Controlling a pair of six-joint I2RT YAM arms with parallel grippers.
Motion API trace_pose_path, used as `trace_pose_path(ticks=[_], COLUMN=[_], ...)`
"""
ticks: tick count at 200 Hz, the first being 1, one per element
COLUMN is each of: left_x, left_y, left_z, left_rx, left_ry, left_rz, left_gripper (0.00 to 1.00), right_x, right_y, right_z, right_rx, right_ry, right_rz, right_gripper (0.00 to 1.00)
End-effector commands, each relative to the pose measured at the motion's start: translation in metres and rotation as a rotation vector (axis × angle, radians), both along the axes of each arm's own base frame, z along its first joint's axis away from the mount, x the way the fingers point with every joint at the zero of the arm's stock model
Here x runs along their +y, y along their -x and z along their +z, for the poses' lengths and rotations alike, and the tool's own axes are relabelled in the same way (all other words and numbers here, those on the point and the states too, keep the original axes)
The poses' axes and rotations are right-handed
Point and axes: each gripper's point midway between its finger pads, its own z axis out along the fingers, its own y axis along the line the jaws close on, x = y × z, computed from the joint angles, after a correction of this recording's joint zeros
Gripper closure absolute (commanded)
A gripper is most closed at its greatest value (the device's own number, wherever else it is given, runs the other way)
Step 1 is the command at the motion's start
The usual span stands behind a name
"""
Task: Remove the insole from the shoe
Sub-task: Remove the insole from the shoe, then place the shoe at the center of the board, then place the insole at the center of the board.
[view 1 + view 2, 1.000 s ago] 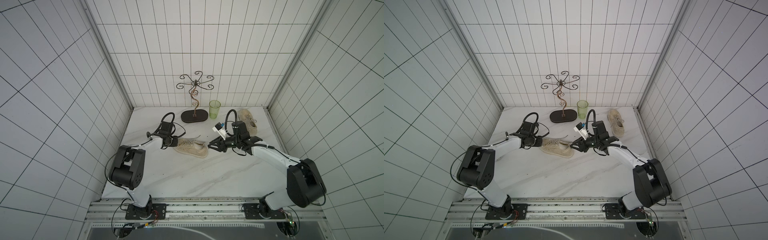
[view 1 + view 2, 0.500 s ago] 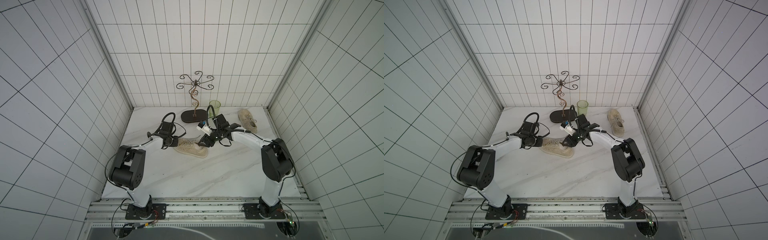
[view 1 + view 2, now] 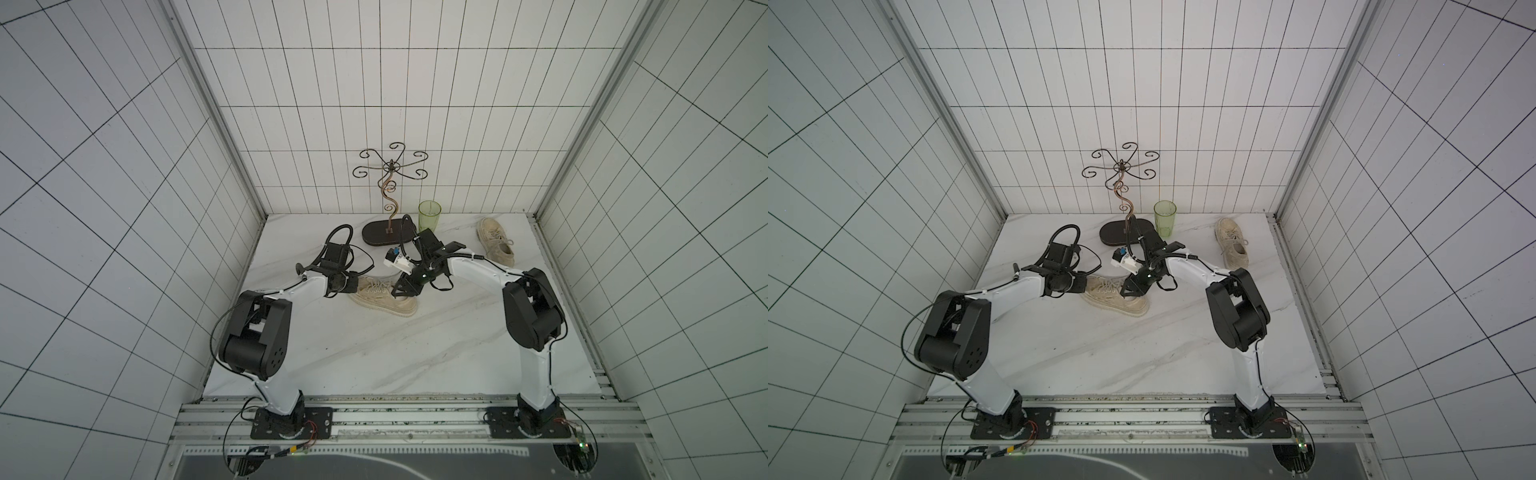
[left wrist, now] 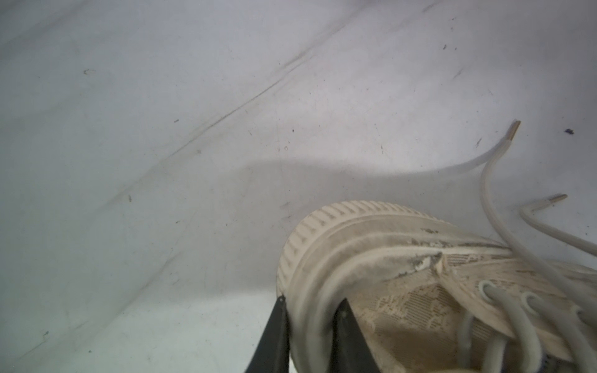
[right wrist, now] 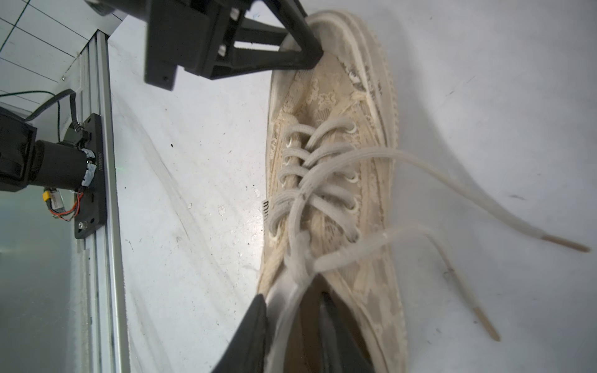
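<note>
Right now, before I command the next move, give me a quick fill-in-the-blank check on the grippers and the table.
The left gripper clamps the ____ of the laced shoe. The right gripper sits at that shoe's opening, behind its crossed ____. The cup beside the wire stand is ____. The marble table holds ____ shoes in all.
Missing words: toe; laces; green; two.

Beige lace-patterned shoe; translucent green cup; white, grey-veined table.
</note>
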Motion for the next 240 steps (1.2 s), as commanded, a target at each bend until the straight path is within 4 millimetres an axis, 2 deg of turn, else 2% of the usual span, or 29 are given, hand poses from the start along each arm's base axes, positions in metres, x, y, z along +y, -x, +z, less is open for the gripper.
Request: trace_pose_path(ticks=[1, 15, 25, 41, 51, 69, 85, 98, 105, 106, 124, 141, 157, 190, 212, 240], left_x=[-0.008, -0.008, -0.007, -0.007, -0.006, -0.003, 0.003, 0.01, 0.013, 0.014, 0.021, 0.025, 0.026, 0.03, 0.032, 0.04], left_y=[-0.012, -0.013, -0.014, -0.016, -0.017, -0.018, -0.02, -0.022, -0.023, -0.023, -0.026, -0.029, -0.033, -0.043, -0.05, -0.062], left_z=[0.017, 0.019, 0.02, 0.02, 0.019, 0.015, 0.011, 0.005, 0.002, 0.002, -0.004, -0.005, -0.003, 0.008, 0.016, 0.029], left_rx=[-0.057, -0.062, -0.066, -0.067, -0.066, -0.061, -0.051, -0.036, -0.03, -0.029, -0.012, -0.007, -0.011, -0.027, -0.04, -0.048], left_ry=[0.01, 0.006, 0.003, 0.001, -0.005, -0.021, -0.027, -0.03, -0.034, -0.035, -0.053, -0.074, -0.089, -0.129, -0.143, -0.193], left_rz=[-0.027, -0.026, -0.024, -0.023, -0.022, -0.016, -0.003, 0.011, 0.017, 0.018, 0.028, 0.028, 0.023, 0.002, -0.007, -0.04], left_gripper=[1.0, 1.0, 1.0, 1.0, 1.0, 1.0, 1.0, 1.0, 1.0, 1.0, 1.0, 1.0, 1.0, 1.0, 1.0, 1.0], right_x=[0.007, 0.004, 0.003, 0.003, 0.003, 0.005, -0.001, -0.016, -0.025, -0.027, -0.053, -0.075, -0.094, -0.119, -0.131, -0.147], right_y=[0.013, 0.019, 0.021, 0.022, 0.022, 0.028, 0.038, 0.044, 0.048, 0.048, 0.063, 0.079, 0.087, 0.086, 0.086, 0.071], right_z=[0.001, -0.007, -0.009, -0.006, 0.006, 0.045, 0.102, 0.144, 0.16, 0.168, 0.21, 0.238, 0.247, 0.235, 0.235, 0.225], right_rx=[0.038, 0.068, 0.077, 0.078, 0.062, 0.044, 0.035, 0.015, 0.009, -0.011, -0.081, -0.12, -0.133, -0.155, -0.172, -0.142], right_ry=[0.021, 0.04, 0.044, 0.04, 0.015, -0.104, -0.316, -0.486, -0.548, -0.573, -0.727, -0.83, -0.869, -0.84, -0.842, -0.793], right_rz=[0.079, 0.093, 0.097, 0.09, 0.087, 0.103, 0.127, 0.113, 0.103, 0.104, 0.087, 0.057, 0.012, -0.12, -0.179, -0.326], right_gripper=[0.76, 0.82, 1.0, 1.0, 1.0, 1.0, 1.0, 1.0, 1.0, 1.0, 1.0, 1.0, 1.0, 1.0, 1.0, 1.0])
